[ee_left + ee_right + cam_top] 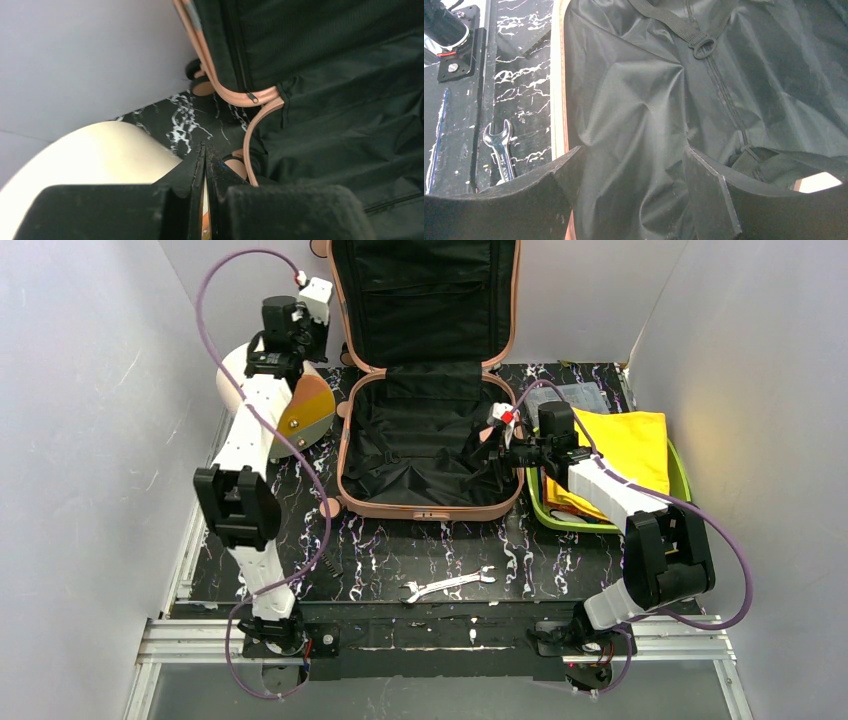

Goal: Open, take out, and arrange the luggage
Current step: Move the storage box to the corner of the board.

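Currently salmon-pink luggage (430,508) lid (425,300) up w/ blk lining (400,445) wrinkled; left claw (205,150) closed, right claw (634,155) spread.

A robotics lab test cell; plain white panel walls (90,390) box in the work area at left, back and right; the left arm (255,430) and right arm (610,490), white and black, are mounted on an aluminium rail (200,640) at the near edge; a purple cable (215,280) loops loosely above the left one; the black marble-patterned tabletop (380,550) carries an unrelated mix of props: the opened luggage (410,440), a wrench (447,585), a drum-shaped box (235,375), a green tray (682,480) holding a yellow cloth (630,445).
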You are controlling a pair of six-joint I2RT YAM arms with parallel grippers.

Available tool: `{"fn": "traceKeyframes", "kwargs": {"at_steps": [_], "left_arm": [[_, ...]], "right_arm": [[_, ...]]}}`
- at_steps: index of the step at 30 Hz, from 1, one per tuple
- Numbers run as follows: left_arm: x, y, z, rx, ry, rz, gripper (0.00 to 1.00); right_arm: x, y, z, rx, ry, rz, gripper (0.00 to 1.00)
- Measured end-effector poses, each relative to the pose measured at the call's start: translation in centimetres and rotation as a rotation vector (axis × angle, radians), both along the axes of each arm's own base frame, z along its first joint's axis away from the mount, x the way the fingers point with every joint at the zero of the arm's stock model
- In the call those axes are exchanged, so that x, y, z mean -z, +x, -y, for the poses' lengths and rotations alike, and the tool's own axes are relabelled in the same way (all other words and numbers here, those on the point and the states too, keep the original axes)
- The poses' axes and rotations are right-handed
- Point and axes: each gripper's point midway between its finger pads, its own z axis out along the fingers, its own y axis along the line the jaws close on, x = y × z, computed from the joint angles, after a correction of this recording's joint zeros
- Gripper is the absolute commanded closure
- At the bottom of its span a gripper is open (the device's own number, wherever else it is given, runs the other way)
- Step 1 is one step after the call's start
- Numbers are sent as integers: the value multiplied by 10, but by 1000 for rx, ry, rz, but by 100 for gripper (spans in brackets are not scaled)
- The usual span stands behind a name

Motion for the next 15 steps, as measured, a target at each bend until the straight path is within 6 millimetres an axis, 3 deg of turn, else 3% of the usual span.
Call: {"fn": "traceKeyframes", "kwargs": {"at_steps": [7,15], "left_arm": [[69,36,21,50,2,-124,100],[100,36,23,24,82,-201,100]], "right_arm": [[2,5,9,31,10,-22,21],[0,7,9,32,15,-9,21]]}}
